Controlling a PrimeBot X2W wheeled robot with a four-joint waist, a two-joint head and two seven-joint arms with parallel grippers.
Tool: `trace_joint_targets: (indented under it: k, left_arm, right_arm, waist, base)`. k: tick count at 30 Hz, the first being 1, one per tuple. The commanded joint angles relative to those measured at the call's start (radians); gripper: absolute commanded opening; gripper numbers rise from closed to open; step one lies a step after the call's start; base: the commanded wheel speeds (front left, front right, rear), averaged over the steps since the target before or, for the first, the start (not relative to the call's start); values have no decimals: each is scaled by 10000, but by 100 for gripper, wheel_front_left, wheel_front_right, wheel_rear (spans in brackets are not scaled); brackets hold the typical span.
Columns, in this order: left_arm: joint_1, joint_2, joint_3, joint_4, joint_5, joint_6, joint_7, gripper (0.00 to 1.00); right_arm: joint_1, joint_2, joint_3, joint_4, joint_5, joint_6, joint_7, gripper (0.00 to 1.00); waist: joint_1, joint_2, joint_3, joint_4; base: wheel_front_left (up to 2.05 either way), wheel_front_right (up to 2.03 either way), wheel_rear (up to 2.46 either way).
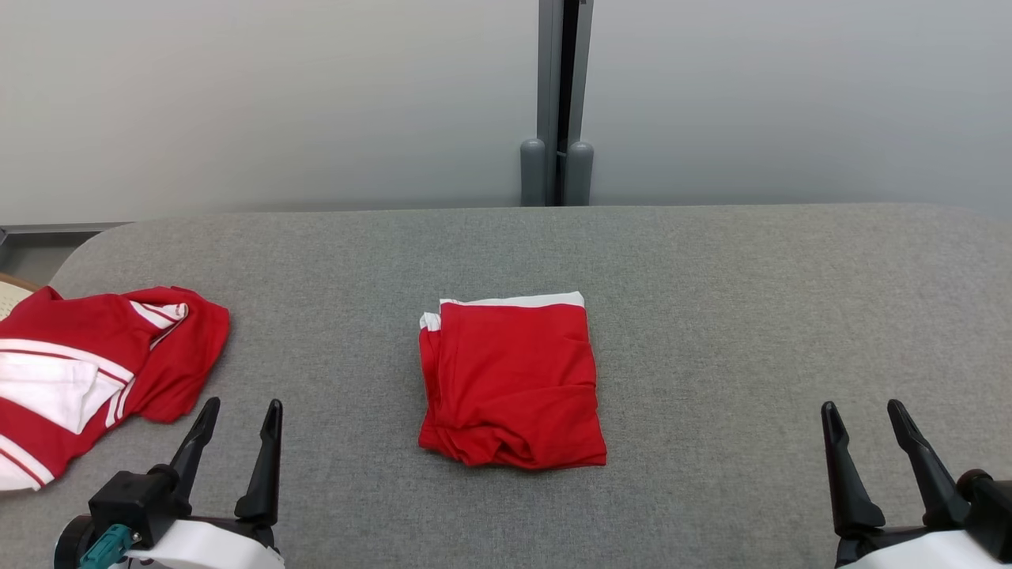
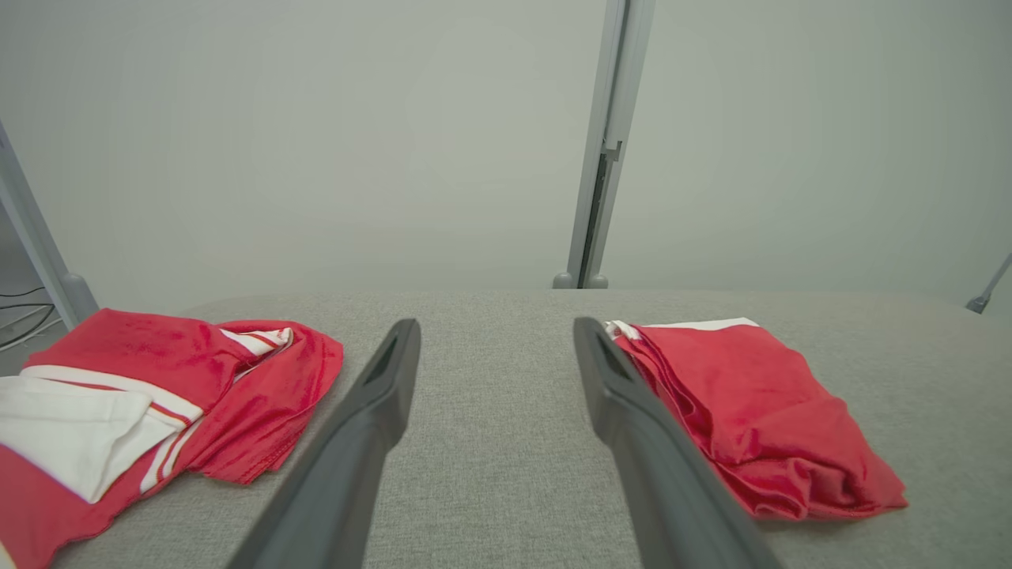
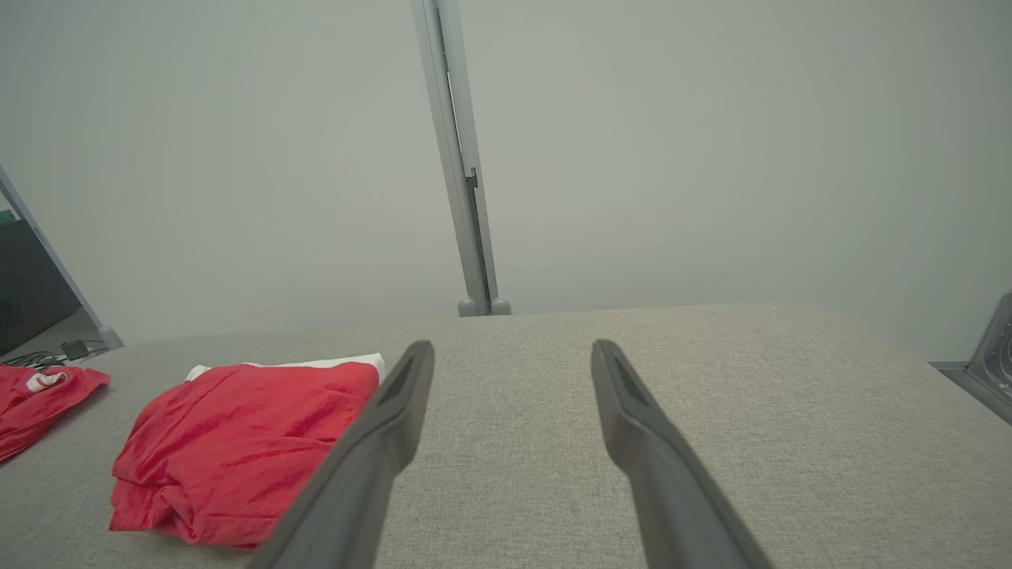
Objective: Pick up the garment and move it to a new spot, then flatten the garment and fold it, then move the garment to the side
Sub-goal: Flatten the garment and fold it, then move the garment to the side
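As left tool (image 1: 243, 405) gapes, garment (image 1: 512, 379) lies folded.

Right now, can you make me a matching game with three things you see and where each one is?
Things:
1 folded red cloth garment
2 crumpled red-and-white striped garment
3 black two-fingered right end effector

Places:
A head view's lower right, open
B middle of the grey fabric table
C table's left edge

Pairs: 1-B; 2-C; 3-A
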Motion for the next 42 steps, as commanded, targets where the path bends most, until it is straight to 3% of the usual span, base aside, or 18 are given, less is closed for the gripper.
trace_joint_targets:
  k: [1,12,20,31,40,41,42]
  left_arm:
    - [-2,67,11,-40,-57,57,1,100]
    - [-158,83,-98,-113,-88,55,-1,100]
    - [-1075,-64,-306,-319,-147,-214,-187,100]
    - [-2685,-616,-319,229,-229,-718,-529,100]
    - [-2839,-1003,-66,220,-88,-892,-539,100]
    - [-2832,-1019,-15,231,-59,-911,-542,100]
    - [-2826,-1038,26,240,-41,-927,-540,100]
  right_arm:
    - [56,-22,-13,-46,8,0,18,100]
    - [23,-22,-84,-61,-161,0,115,100]
    - [-711,-18,128,103,-530,0,434,100]
    - [-3217,-32,1113,3150,-273,0,284,100]
    - [-3809,-30,1078,4862,-359,0,583,100]
    - [-3806,-29,1087,4997,-307,0,703,76]
    - [-3805,-27,1071,5103,-323,0,792,31]
  waist:
    - [0,-1,10,3]
    - [0,-1,125,155]
    - [0,-1,1133,987]
    - [0,-1,2620,2664]
    - [0,-1,2862,3089]
    - [0,-1,2870,3088]
    - [0,-1,2877,3077]
  base:
    - [0,0,0]
    - [0,0,0]
    - [0,0,0]
    - [0,0,0]
    - [0,0,0]
    - [0,0,0]
    - [0,0,0]
